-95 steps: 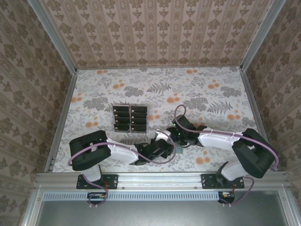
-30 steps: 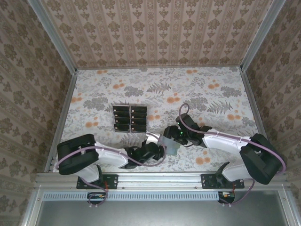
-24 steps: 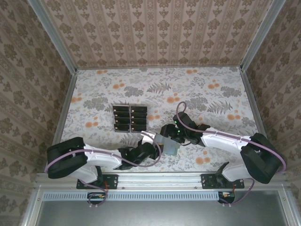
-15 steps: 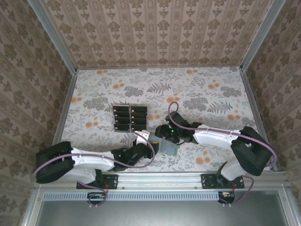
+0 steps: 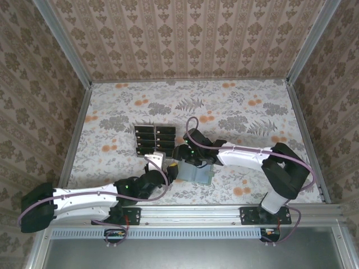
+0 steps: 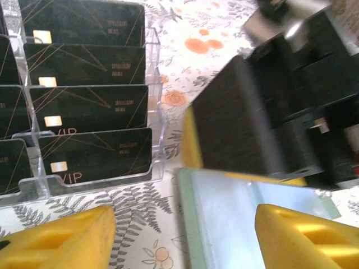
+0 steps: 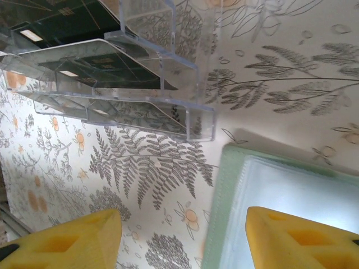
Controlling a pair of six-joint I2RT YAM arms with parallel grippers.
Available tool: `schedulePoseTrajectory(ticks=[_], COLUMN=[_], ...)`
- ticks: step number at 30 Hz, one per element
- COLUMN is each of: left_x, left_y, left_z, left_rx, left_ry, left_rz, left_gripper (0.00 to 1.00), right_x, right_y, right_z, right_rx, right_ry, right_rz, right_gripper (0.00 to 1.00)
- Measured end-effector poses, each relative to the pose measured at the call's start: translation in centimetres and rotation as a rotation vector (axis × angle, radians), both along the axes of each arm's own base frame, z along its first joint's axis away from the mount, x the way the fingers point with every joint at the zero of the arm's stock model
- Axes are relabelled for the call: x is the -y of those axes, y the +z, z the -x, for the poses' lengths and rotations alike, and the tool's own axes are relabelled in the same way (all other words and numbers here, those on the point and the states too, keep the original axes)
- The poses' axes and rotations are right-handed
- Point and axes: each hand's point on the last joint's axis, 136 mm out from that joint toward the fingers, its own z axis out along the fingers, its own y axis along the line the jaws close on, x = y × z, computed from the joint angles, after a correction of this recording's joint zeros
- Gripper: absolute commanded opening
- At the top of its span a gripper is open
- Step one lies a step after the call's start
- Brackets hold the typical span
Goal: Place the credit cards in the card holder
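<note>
Top view: on a floral table [image 5: 252,106], a clear rack [image 5: 147,152] stands left of centre, holding the black credit cards [image 5: 162,144] in two columns. Just right of and below it lies the card holder [image 5: 201,175], a flat green pouch. The left gripper [image 5: 164,163] reaches up from the lower left to the pouch's left edge. The right gripper [image 5: 184,158] comes in from the right, at the pouch's upper left corner.

Left wrist view: two yellow fingers [image 6: 61,238] sit in the bottom corners, wide apart and gripping nothing. The card holder's left edge [image 6: 224,224] lies between them at bottom centre. The rack of cards [image 6: 90,103] is at upper left. The right gripper's black body is at centre right, at the pouch's far edge.

Right wrist view: its yellow fingers [image 7: 61,241] are also spread wide in the bottom corners, clamping nothing. The pouch [image 7: 224,185] is at lower right, the rack at upper left.
</note>
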Motion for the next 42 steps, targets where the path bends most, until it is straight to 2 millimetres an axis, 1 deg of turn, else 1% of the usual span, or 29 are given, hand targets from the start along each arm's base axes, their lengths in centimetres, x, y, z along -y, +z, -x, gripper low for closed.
schedulePoseTrajectory(ticks=[1,3,5,6,7,9,13,16,19,23,25,28,30,32,34,36,37,40,41,42], left_x=[-0.1,-0.2,-0.1,0.1,0.4,1.0,2.4,3.4,3.9,3.7,3.5,3.4,3.2,2.6,1.6,0.2,-1.0,-4.4,-5.5,-7.0], left_y=[-0.3,-1.3,-2.2,-2.6,-2.8,-3.2,-3.4,-3.8,-4.4,-5.8,-6.2,-5.8,-5.1,-4.1,-2.6,-1.1,0.1,3.5,4.4,5.6], left_z=[-0.1,-0.2,-0.3,-0.4,-0.5,-0.8,-1.4,-1.7,-1.9,-1.9,-1.8,-1.7,-1.7,-1.8,-2.2,-3.0,-3.8,-6.0,-6.6,-7.5], left_rx=[-0.006,-0.024,-0.045,-0.056,-0.067,-0.086,-0.107,-0.121,-0.132,-0.154,-0.163,-0.164,-0.162,-0.156,-0.149,-0.141,-0.135,-0.115,-0.109,-0.100], left_ry=[0.002,0.006,0.003,0.001,-0.003,-0.003,-0.013,-0.025,-0.030,-0.029,-0.030,-0.027,-0.023,-0.013,0.013,0.053,0.090,0.204,0.236,0.284], left_rz=[-0.013,-0.050,-0.089,-0.108,-0.121,-0.145,-0.174,-0.197,-0.221,-0.267,-0.282,-0.272,-0.260,-0.244,-0.217,-0.190,-0.160,-0.066,-0.040,-0.009], left_gripper=[0.69,0.70,0.70,0.70,0.70,0.70,0.71,0.71,0.71,0.71,0.71,0.72,0.73,0.78,0.82,0.94,1.00,1.00,1.00,1.00], right_x=[0.4,1.9,3.7,4.8,5.8,8.3,12.0,13.7,14.6,14.8,14.8,14.8,14.8,14.6,14.1,13.1,12.4,10.1,9.5,8.5], right_y=[0.6,2.1,2.9,2.9,2.7,1.5,-1.4,-2.8,-3.6,-4.1,-4.2,-4.2,-4.2,-3.8,-2.9,-1.4,-0.4,2.8,3.5,4.4], right_z=[0.1,0.5,1.0,1.5,2.1,3.4,5.3,6.2,6.7,6.7,6.7,6.7,6.7,6.4,5.8,4.9,4.2,2.1,1.6,0.8], right_rx=[0.015,0.057,0.090,0.099,0.101,0.091,0.049,0.024,0.012,0.005,0.001,0.002,0.003,0.012,0.031,0.058,0.077,0.144,0.160,0.180], right_ry=[-0.003,-0.018,-0.037,-0.051,-0.061,-0.082,-0.107,-0.116,-0.120,-0.119,-0.118,-0.116,-0.114,-0.112,-0.103,-0.088,-0.081,-0.053,-0.040,-0.020], right_rz=[0.005,0.021,0.046,0.063,0.080,0.138,0.267,0.332,0.373,0.394,0.399,0.400,0.399,0.391,0.370,0.332,0.311,0.247,0.236,0.219], right_gripper=[0.62,0.62,0.61,0.61,0.61,0.61,0.61,0.61,0.61,0.61,0.61,0.61,0.61,0.61,0.61,0.61,0.61,0.64,0.64,0.65])
